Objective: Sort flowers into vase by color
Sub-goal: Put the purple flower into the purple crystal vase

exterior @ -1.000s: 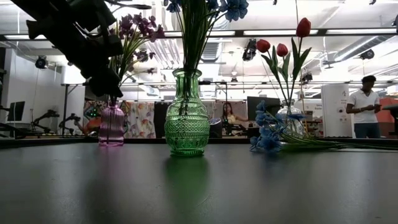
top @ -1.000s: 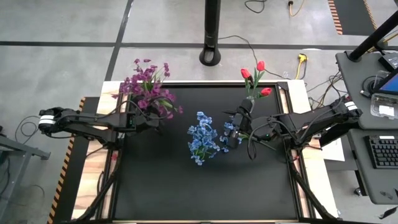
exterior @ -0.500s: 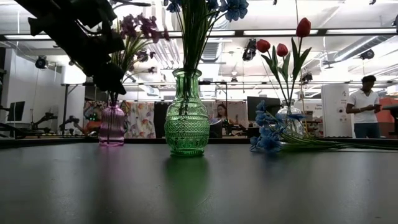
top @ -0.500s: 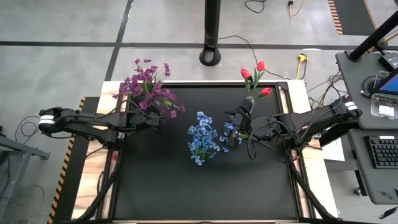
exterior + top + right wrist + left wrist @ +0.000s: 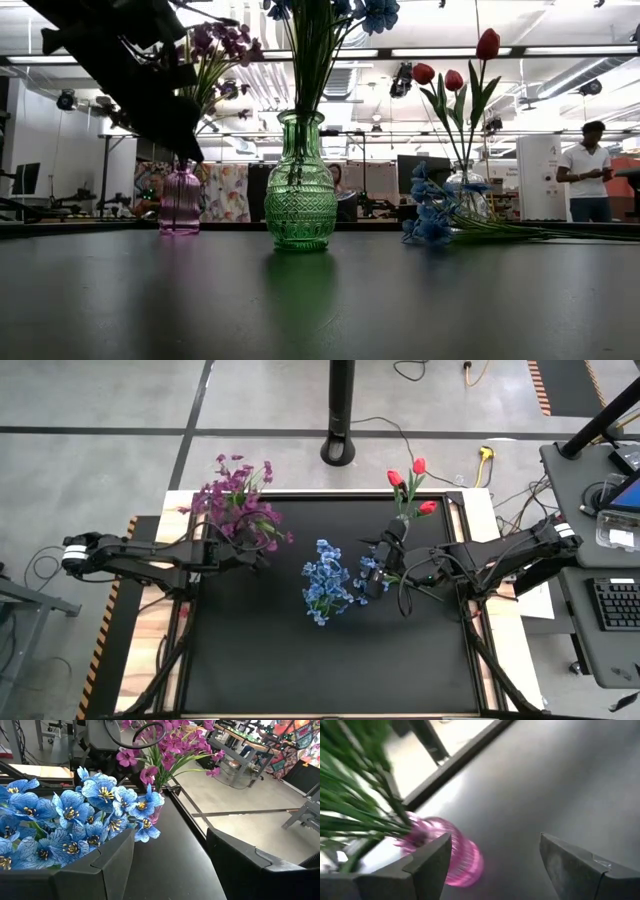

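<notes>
High view: the left gripper (image 5: 258,556) sat at about 10 o'clock on the black table (image 5: 330,660), just beside the purple flowers (image 5: 235,505). The right gripper (image 5: 368,575) lay near centre, just beside the blue flowers (image 5: 325,582). Red tulips (image 5: 412,485) stood at about 1 o'clock near the far edge.

Low view: a green glass vase (image 5: 300,190) held blue-flower stems. A pink vase (image 5: 180,198) with purple flowers stood farther back, partly behind a dark arm. A clear vase (image 5: 462,190) held the tulips, and a loose blue flower stem (image 5: 440,225) lay flat on the table just beside it. A person (image 5: 587,172) stood in the room behind.

Left wrist view: the fingers (image 5: 427,862) were spread wide and held nothing; the pink vase (image 5: 455,855) and its green stems (image 5: 360,815) showed close ahead.

Right wrist view: the fingers (image 5: 95,870) were wide apart and gripped nothing; blue blossoms (image 5: 75,820) were close ahead, purple flowers (image 5: 170,745) beyond.
</notes>
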